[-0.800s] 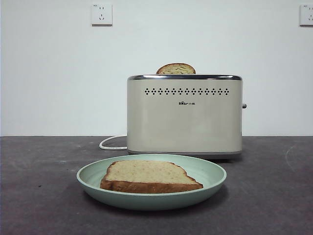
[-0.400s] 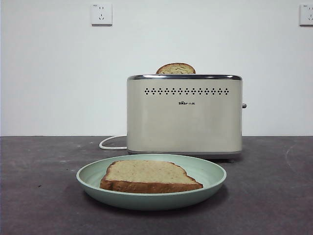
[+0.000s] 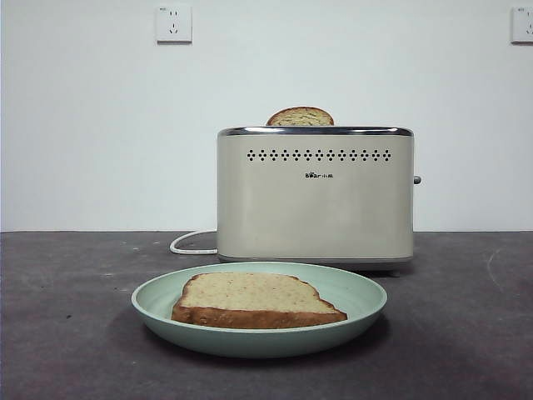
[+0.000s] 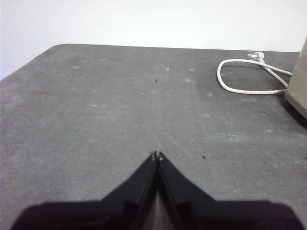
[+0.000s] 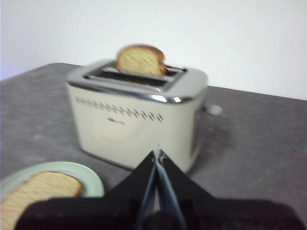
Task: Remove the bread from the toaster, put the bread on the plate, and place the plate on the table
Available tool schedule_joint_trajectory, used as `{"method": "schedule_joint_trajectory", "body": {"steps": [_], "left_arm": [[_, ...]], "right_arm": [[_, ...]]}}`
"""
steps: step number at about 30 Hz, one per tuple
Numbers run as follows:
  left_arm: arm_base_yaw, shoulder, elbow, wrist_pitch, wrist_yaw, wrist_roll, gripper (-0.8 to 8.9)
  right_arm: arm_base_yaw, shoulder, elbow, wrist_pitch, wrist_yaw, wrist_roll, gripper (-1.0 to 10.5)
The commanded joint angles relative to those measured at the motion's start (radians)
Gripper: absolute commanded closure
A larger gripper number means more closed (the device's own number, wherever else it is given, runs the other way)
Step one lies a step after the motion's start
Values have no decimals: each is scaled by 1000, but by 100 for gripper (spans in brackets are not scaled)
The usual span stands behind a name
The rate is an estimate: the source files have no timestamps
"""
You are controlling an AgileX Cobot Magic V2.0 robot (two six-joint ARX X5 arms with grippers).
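Nothing on the table moved: bread (image 3: 256, 300) flat on plate (image 3: 358, 292), crust frontward, both end effectors closed, empty

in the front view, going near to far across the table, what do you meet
plate holding a slice of bread → toaster with a second slice sticking out of its top → wall with sockets

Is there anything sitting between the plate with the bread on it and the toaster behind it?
No. In the front view only bare table shows between the plate and the toaster; the right wrist view shows the same gap.
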Motion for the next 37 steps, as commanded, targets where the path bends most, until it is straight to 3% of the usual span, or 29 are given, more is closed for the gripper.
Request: {"method": "schedule_joint_trajectory", "body": {"steps": [1,6,15,22,37], "left_arm": [[3,-2,-12,7,-4,-6,817],[3,-2,-12,7,-4,-6,817],[3,-2,-12,7,-4,-6,817],[3,-2,-12,7,-4,-6,817],[3,-2,-12,7,-4,-6,817]], "right_arm": [[0,-49,-90,36,55,-6,945],[0,-137,-193,42,130,-1,945],[1,-215,-283,49,130,7,945],[7,-286,-361,34,132,84,945],[16,-302,-361,18,176,82,945]]}}
